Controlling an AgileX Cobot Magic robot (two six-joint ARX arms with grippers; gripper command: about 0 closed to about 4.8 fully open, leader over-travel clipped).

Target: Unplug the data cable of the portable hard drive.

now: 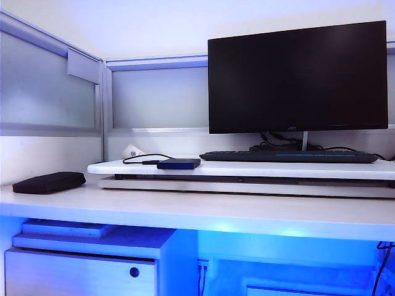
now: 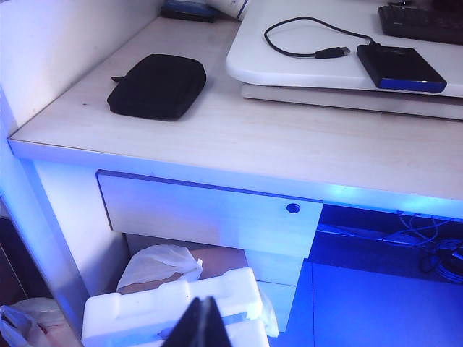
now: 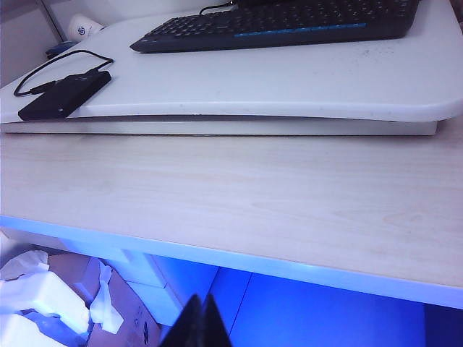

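The portable hard drive (image 2: 400,68) is lying on the white raised platform (image 2: 304,69) with the data cable (image 2: 289,36) looping beside it, while the left gripper (image 2: 202,325) and the right gripper (image 3: 198,325), both closed and empty, are hanging well apart from it, in front of the desk edge (image 3: 239,246).

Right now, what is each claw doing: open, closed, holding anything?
Left claw: closed, empty, in front of the desk.
Right claw: closed, empty, in front of the desk.
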